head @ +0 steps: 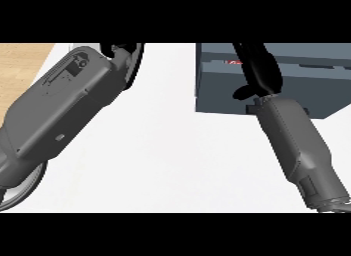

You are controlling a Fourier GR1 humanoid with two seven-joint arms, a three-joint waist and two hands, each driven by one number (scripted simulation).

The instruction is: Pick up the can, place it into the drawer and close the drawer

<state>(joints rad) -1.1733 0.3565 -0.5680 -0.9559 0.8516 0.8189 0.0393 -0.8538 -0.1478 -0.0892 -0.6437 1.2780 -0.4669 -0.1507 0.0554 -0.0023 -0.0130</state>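
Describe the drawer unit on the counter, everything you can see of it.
The drawer unit is a dark blue-grey box standing at the far right of the white counter, cut off by the view's top and right edges. Its top face shows darker slots or recesses. The right hand reaches over it and hides part of it; a small patch of red shows beside the hand, perhaps the can. Whether the drawer is open cannot be told. The left hand is apart from it.

Tabletop: plain white, with a light wood-grain strip at 10 o'clock. Drawer at 1 o'clock: slate blue-grey, a small red mark inside. Both forearms: matte grey. Right hand: black. Left hand: black, mostly hidden.
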